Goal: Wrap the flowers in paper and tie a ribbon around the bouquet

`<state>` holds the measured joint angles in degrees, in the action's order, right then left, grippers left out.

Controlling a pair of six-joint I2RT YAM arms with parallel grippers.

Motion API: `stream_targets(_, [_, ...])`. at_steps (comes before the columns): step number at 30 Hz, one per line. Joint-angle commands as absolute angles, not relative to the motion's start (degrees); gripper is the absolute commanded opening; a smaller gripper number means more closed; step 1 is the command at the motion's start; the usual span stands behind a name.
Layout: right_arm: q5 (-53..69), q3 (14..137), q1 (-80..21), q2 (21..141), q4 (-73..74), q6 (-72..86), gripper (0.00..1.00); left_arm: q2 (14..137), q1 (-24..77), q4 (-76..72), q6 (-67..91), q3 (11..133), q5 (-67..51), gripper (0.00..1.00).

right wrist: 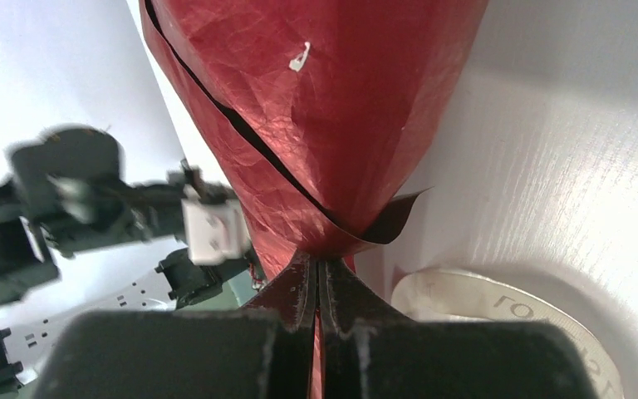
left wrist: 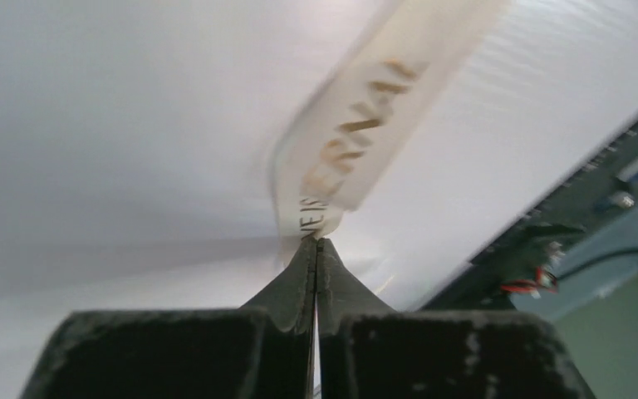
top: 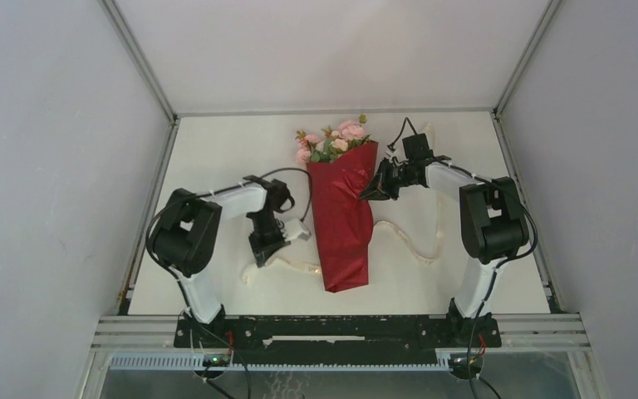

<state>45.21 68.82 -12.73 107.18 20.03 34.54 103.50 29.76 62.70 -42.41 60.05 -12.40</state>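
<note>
Pinching the thin cream-white ribbon (left wrist: 365,125) in my left gripper (left wrist: 316,243), I had the right gripper (right wrist: 319,264) clamped on the dark red paper-wrapped bouquet (top: 342,208) lying on the white table (top: 224,150). Tying was underway, I judged; the ribbon next needed looping around it.

The bouquet (top: 342,224) lies flat mid-tabletop (top: 216,158). Its crinkled dark red paper (right wrist: 341,100) cone narrows toward 6 o'clock, with pale pink flowers (top: 336,143) and green leaves at 12 o'clock. The cream, gold-lettered ribbon (top: 291,265) trails untied at the cone's 9 and 3 o'clock sides.
</note>
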Motion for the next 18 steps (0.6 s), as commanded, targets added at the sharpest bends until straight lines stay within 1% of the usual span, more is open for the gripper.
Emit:
stream_targets(1, [45.5, 70.8, -13.0, 104.0, 22.4, 31.8, 0.00, 103.9, 22.2, 57.9, -38.8, 68.2, -6.5, 0.00])
stream_targets(4, [45.2, 70.8, -13.2, 104.0, 23.4, 30.9, 0.00, 103.7, 15.6, 56.6, -34.0, 75.3, -6.8, 0.00])
stream_targets(8, [43.4, 70.6, -14.0, 104.5, 25.2, 29.4, 0.00, 100.8, 7.4, 57.4, -26.7, 85.4, -15.5, 0.00])
stream_targets(9, [43.0, 70.2, -14.3, 104.6, 25.1, 29.2, 0.00, 99.0, 6.7, 57.8, -26.1, 87.0, -18.4, 0.00])
stream_targets(14, [41.4, 68.4, -15.8, 105.7, 23.9, 29.7, 0.00, 91.0, 7.6, 62.3, -26.5, 93.2, -32.5, 0.00])
stream_targets(18, [40.6, 66.6, -16.9, 106.0, 21.8, 30.7, 0.00, 87.6, 10.4, 64.7, -25.2, 98.1, -35.8, 0.00])
